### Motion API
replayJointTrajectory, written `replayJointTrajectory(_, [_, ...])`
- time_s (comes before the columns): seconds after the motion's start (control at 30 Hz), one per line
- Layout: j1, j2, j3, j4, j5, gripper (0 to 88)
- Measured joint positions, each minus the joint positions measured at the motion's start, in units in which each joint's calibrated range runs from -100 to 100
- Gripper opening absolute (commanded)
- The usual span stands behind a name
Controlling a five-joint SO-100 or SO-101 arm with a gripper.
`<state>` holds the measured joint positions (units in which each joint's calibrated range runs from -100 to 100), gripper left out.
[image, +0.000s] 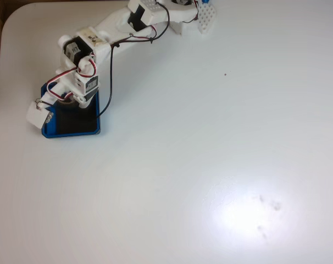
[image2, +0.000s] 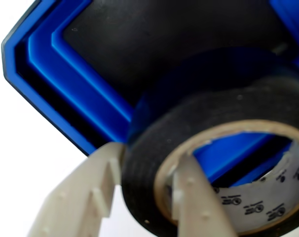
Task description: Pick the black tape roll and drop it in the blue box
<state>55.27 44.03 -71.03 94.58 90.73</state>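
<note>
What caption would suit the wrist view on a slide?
Gripper pinching the black tape roll by its wall above the blue box.

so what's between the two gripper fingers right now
In the wrist view, the wall of the black tape roll sits between the fingers: one finger is outside the ring, the other inside its core. The roll hangs above the blue box.

The black tape roll (image2: 154,148) looked matt and a bit grainy, and its pale core looked like printed paper card. The blue box (image2: 80,94) was smooth, shiny plastic with a dull black floor. The gripper (image2: 147,185) fingers (image2: 75,197) were pale matt plastic with small bumps. The table (image: 210,165) was smooth, white and a little glossy.
</note>
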Motion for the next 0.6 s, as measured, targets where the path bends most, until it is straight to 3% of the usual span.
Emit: replayJointTrajectory(0.6, [0.0,4.8,-1.9,-5.6,0.0,0.8])
